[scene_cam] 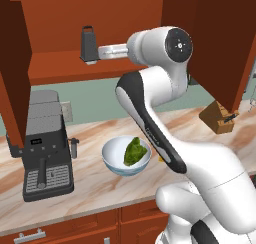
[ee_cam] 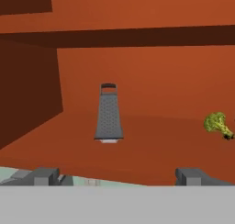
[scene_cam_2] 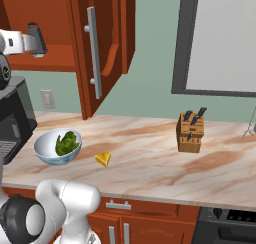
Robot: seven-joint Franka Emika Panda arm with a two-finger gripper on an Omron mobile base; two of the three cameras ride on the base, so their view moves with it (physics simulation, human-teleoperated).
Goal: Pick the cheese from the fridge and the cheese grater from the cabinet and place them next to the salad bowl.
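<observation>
The dark grey cheese grater [scene_cam: 89, 44] stands upright on the shelf of the open cabinet [scene_cam: 60, 65]. In the hand view the cheese grater [ee_cam: 109, 113] is straight ahead, a short way beyond the fingertips [ee_cam: 43, 176]. My gripper [scene_cam: 100, 53] is still in front of the cabinet, short of the grater, open and empty, with its jaws wide apart. The cheese [scene_cam_2: 103, 159] lies on the counter just right of the salad bowl [scene_cam_2: 57, 147]. From the left base view the salad bowl [scene_cam: 126, 155] sits to the left of my arm. The fridge is out of view.
A black coffee machine [scene_cam: 45, 145] stands left of the bowl. A knife block [scene_cam_2: 190, 132] sits at the right of the counter. The open cabinet door [scene_cam_2: 95, 48] hangs over the counter. A broccoli floret [ee_cam: 218, 124] lies on the shelf to the grater's right.
</observation>
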